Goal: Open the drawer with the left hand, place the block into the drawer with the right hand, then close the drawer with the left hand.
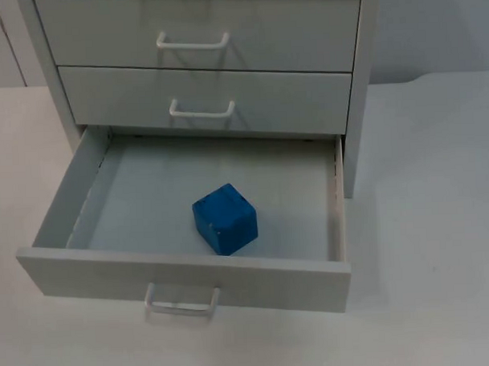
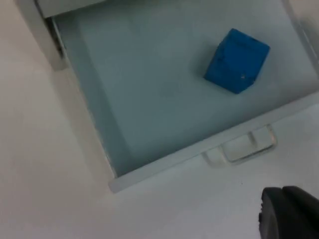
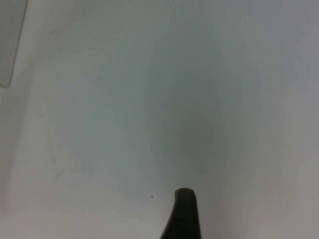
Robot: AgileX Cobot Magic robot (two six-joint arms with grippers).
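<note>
Top view, largest item first: a white table (image 1: 439,224) carries a pale grey drawer cabinet (image 1: 204,64) across the upper centre of the frame, its two upper drawers shut, each with a white handle. The bottom drawer (image 1: 95,268) is pulled fully out toward the lower left and centre; its front panel carries a white handle (image 1: 183,301) at the bottom of the frame. A blue block (image 1: 224,218) rests on the drawer floor, near the front panel and slightly right of centre, turned at an angle to the walls. Left wrist view: the left gripper (image 2: 289,214) hangs above the table just outside the drawer front, apart from the handle (image 2: 247,147); its fingers are closed. Right wrist view: the right gripper (image 3: 183,214) waits over bare table; finger spacing cannot be told.
</note>
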